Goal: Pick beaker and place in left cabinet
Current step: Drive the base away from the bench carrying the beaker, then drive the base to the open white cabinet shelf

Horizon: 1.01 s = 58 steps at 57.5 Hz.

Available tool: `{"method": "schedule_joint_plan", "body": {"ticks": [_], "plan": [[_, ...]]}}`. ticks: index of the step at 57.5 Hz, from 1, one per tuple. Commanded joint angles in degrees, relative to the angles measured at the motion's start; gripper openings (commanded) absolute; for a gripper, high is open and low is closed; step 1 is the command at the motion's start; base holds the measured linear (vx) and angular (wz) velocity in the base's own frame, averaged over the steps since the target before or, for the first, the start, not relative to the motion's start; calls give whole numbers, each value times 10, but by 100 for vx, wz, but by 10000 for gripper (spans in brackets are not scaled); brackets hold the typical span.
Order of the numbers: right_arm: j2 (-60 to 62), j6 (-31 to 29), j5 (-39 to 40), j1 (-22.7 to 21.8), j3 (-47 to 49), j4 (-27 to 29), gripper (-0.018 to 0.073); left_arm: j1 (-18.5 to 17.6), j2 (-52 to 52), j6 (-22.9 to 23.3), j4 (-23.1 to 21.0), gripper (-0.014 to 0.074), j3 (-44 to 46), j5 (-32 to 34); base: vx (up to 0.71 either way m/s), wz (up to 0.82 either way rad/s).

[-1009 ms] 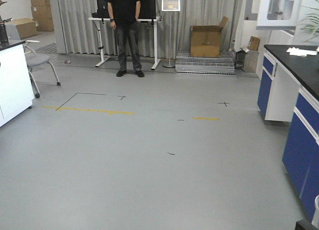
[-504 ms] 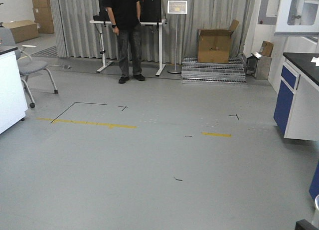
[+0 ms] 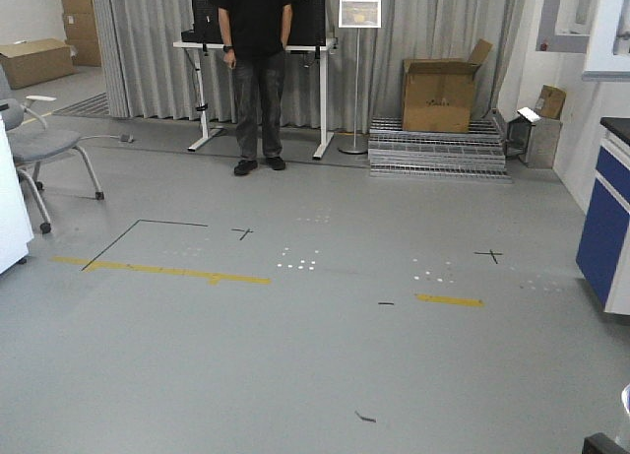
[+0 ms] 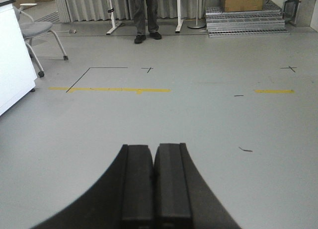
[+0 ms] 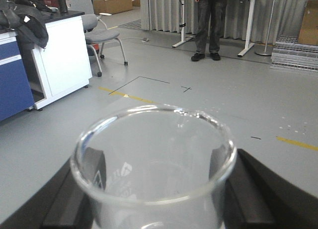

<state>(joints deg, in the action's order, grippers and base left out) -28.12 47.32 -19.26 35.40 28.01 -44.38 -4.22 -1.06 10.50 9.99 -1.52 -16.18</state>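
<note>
Since the earlier front view, the whole scene has shifted: the blue cupboard point(image 3: 602, 227) has slid almost out at the right edge, the white bench point(image 3: 8, 208) at the left is nearly gone, and the yellow tape line point(image 3: 167, 270) and the person point(image 3: 258, 70) by the desk lie lower in the picture; from this it is judged that the base is being driven and turned across the open floor point(image 3: 295, 356), not that anything on it was moved.

The beaker point(image 5: 151, 164) is carried in the right gripper point(image 5: 156, 189); the jaws are closed onto the glass wall from two sides, one dark pad point(image 5: 97, 174) being seen through the glass at the left and the other at the right, below the rim. It is held upright, mouth upward, in front of the robot; such a hold is probably chosen so that the glass cannot slip or tip while the base rolls. The left gripper point(image 4: 154, 152) is pressed fully together with nothing between its fingers; it is pointed forward over the floor, apparently only to be out of the way.

The beaker is of clear glass and empty, with a flared rim that catches the light and some white printed marks on its wall; no rod is in it. The left cabinet is seen at the left, still some way off, so the placing is judged to be not yet near.
</note>
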Motion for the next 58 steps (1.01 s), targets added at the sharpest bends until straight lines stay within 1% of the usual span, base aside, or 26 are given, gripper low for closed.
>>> {"method": "schedule_joint_plan", "body": {"ticks": [1,23,58], "plan": [[-1,-1,33,-2,18,-16,-1,0,-6,2,0,4,7,48,62,1],[-1,-1,33,-2,18,-16,-1,0,-6,2,0,4,7,48,63,-4],[-1,-1,33,-2,18,-16,-1,0,-6,2,0,4,7,48,64,-13]]}}
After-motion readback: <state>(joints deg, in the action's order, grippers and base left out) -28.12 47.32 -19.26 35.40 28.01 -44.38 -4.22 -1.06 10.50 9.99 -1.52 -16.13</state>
